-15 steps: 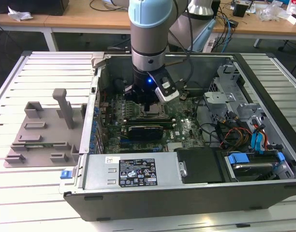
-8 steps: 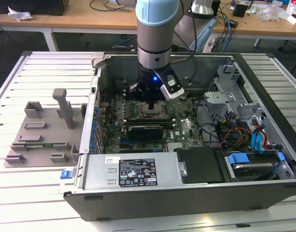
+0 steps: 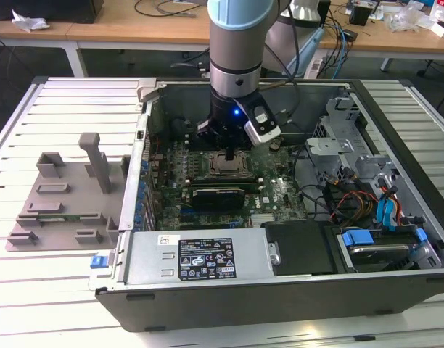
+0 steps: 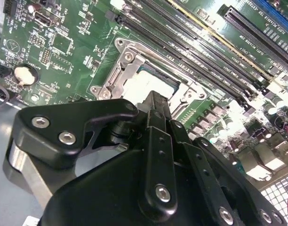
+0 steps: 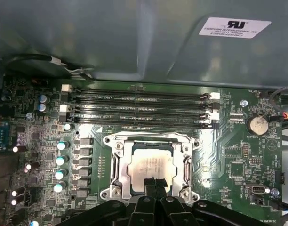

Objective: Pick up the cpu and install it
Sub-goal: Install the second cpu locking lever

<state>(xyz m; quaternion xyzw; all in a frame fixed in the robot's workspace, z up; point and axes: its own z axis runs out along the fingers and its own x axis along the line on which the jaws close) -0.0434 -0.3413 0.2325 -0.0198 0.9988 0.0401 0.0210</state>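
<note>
- My gripper (image 5: pixel 153 184) hangs over the cpu (image 5: pixel 147 165), fingertips pinched together and touching its metal top near one edge.
- The cpu lies flat inside the socket frame (image 5: pixel 116 162) on the motherboard (image 5: pixel 228 155).
- Four memory slots (image 5: pixel 139 110) run just beside the socket frame; a coin battery (image 5: pixel 257 125) sits well apart from it.
- Outside the computer case (image 3: pixel 229 290), a gray fixture (image 3: pixel 62 196) rests on the table.

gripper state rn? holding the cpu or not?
Gripper: fingers together, tips down on the cpu, which sits in the socket frame. It does not grip the chip.
</note>
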